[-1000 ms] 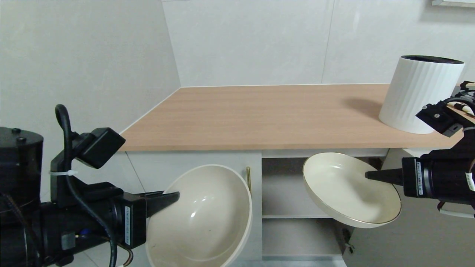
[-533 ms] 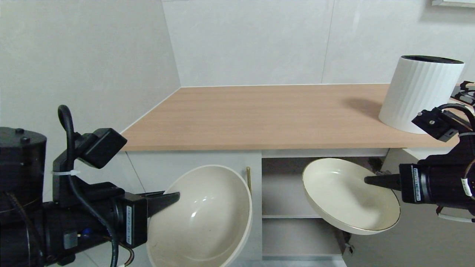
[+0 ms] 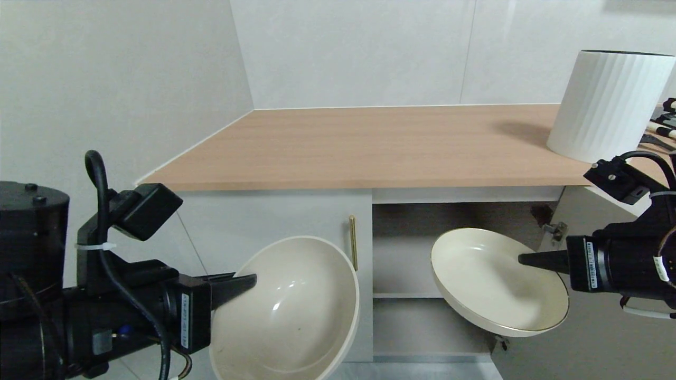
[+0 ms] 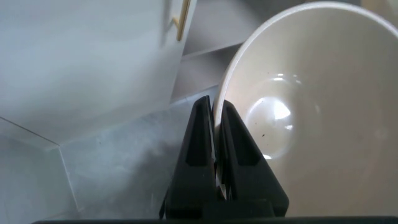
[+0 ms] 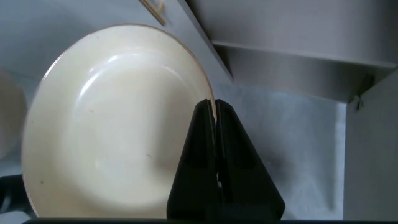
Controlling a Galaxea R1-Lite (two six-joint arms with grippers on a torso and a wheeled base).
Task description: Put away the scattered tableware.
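Bowl in left tool, plate in right tool

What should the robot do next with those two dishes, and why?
Probably ease the right gripper forward to carry the plate into the open cupboard: the plate is clamped by its rim, right in front of the opening. The bowl in the left gripper faces the closed door, so it likely waits.

Bright, even light (glints in the bowl), soft countertop shadow.
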